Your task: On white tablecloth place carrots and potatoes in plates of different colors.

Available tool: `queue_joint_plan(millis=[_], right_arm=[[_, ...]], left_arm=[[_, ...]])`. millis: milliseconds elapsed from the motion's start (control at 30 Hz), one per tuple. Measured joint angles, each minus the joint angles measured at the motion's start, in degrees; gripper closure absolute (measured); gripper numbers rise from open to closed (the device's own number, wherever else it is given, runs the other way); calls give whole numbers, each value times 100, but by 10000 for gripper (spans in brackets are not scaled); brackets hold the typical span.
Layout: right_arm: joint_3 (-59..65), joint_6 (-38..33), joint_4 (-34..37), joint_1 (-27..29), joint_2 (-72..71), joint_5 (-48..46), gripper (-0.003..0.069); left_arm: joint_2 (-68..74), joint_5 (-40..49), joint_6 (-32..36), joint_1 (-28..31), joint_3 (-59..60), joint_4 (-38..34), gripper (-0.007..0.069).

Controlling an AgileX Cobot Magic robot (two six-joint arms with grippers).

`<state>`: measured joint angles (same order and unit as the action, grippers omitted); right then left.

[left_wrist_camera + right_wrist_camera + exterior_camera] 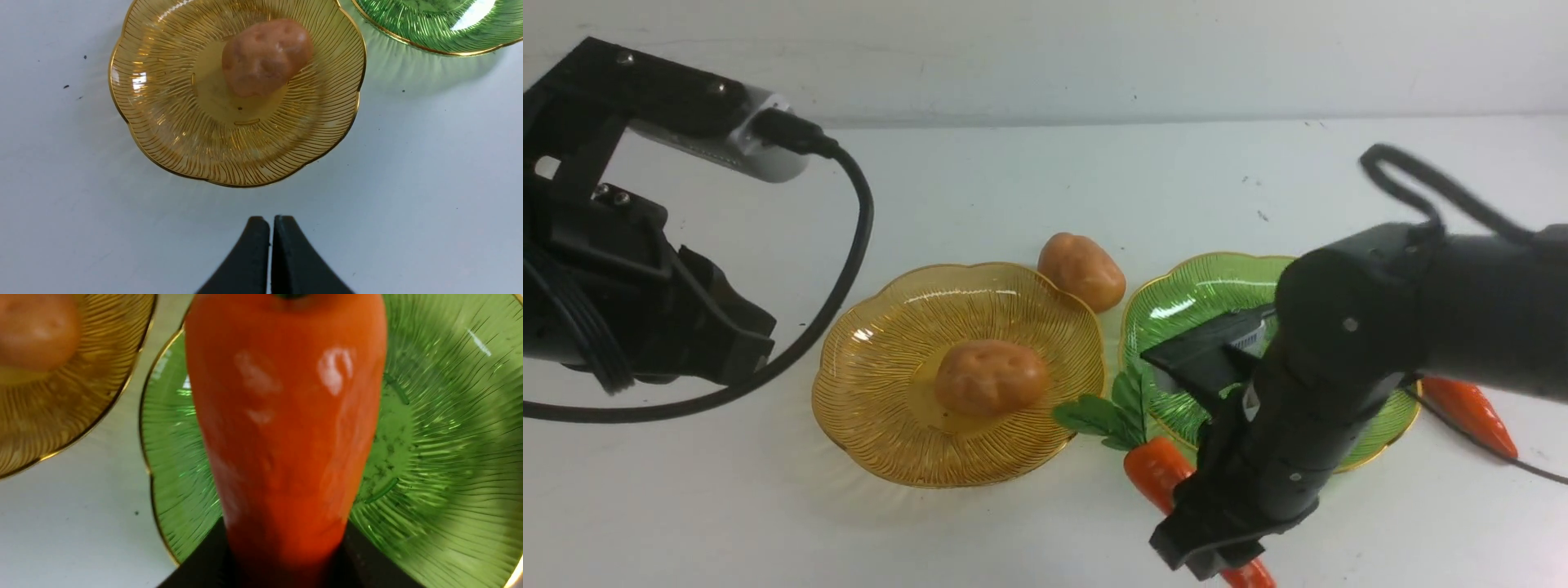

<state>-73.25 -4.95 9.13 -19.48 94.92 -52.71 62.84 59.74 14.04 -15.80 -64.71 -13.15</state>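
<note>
Carrot [1153,472] of glossy orange, green leaves turned toward the amber plate [874,392], is seen in the front view clamped near its thin end by the right gripper [1217,543], at the near rim of the green plate [1192,298]. A second carrot [1470,415] is partly hidden by the right arm, just beside that plate. A tan, dimpled potato [990,377] is seen in the amber plate's middle; another potato [1082,271] is seen on the white tablecloth [1013,188] behind, between the two plates. The left gripper [747,347] is held off to the left, its jaws not readable here.

In the left wrist view its fingers [253,253] are shown pressed together on nothing, over bare cloth near the amber plate.

In the right wrist view the grasped carrot is shown stretched over the green plate's ribbed floor, dark fingers [196,575] closed on either side of its narrow end.
</note>
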Motion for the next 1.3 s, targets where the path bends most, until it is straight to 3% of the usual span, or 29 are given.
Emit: queue_joint_plan(millis=[67, 300, 400, 500, 533, 667, 733, 800, 900, 967, 1100, 1167, 1300], right_arm=[[-143, -62, 101, 160, 299, -6, 373], [-564, 43, 140, 266, 828, -477, 146], [-883, 108, -114, 282, 833, -858, 104], [-1063, 274, -593, 437, 833, -1116, 158], [-1084, 322, -786, 566, 833, -1186, 207], [-1072, 390, -1221, 1515, 845, -1566, 516], [-1059, 422, -1198, 2069, 877, -1696, 622], [-1053, 375, -995, 2497, 926, -1741, 649], [-975, 52, -588, 2709, 975, -1747, 594], [-962, -123, -443, 2686, 1037, -1719, 517], [-962, -372, -436, 2417, 1507, -1689, 261], [-962, -398, -641, 2269, 1771, -1689, 186], [-962, -355, -1085, 2103, 2121, -1668, 137]], left_arm=[[0, 0, 0, 0, 0, 0, 628], [0, 128, 0, 0, 0, -28, 628], [0, 128, 0, 0, 0, -28, 628], [0, 128, 0, 0, 0, -28, 628], [0, 128, 0, 0, 0, -28, 628], [0, 128, 0, 0, 0, -28, 628], [0, 128, 0, 0, 0, -28, 628], [0, 128, 0, 0, 0, -28, 628], [0, 128, 0, 0, 0, -28, 628], [0, 128, 0, 0, 0, -28, 628], [0, 128, 0, 0, 0, -28, 628], [0, 128, 0, 0, 0, -28, 628], [0, 128, 11, 0, 0, -22, 628]])
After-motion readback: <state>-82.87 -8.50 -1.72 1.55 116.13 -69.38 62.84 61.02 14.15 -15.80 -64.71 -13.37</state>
